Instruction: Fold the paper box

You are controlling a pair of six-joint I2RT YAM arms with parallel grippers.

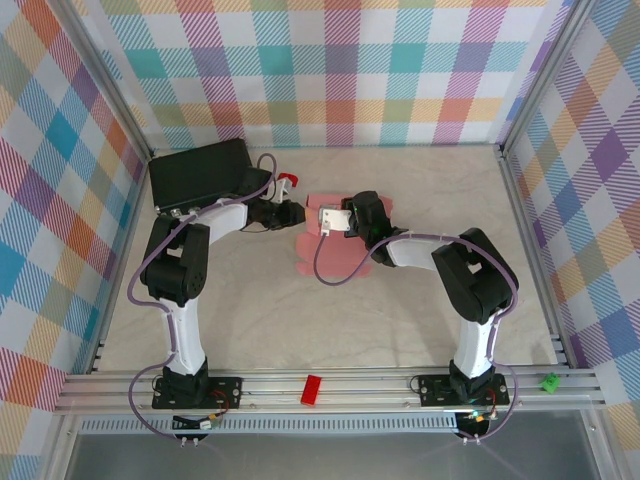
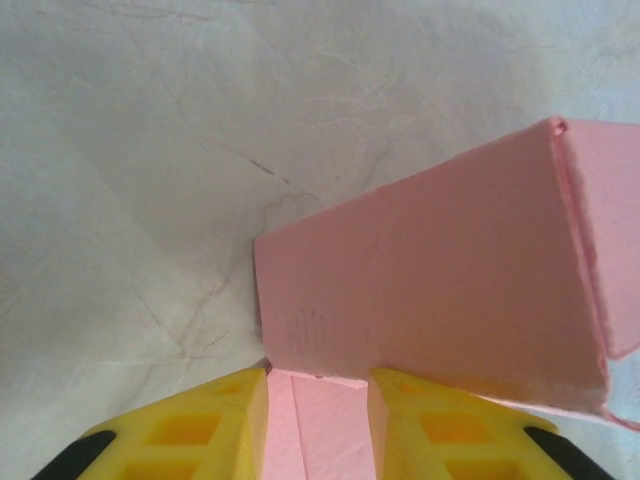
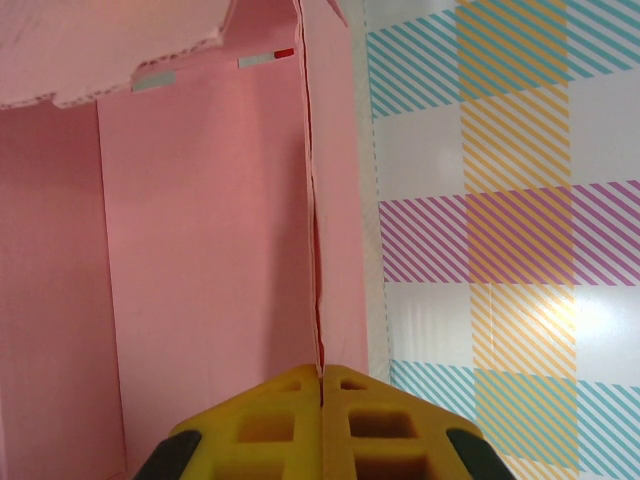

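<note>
Shows the paper box (image 1: 335, 262) partly raised near the middle of the surface (image 1: 400, 320), lying between both tools. Has the left tool (image 2: 318, 380) straddling a low flap at the box's left edge, fingers spread (pink card visible in the gap). Has the right tool (image 3: 322, 385) pressed together, pinching a thin upright wall edge-on.

right tool (image 3: 322, 425) pinching paper box (image 3: 200, 260) wall, plaid backdrop (image 3: 500, 200)

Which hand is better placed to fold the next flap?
Probably left: the left hand is open astride a flap of the paper box; the right hand is shut on a wall.
</note>
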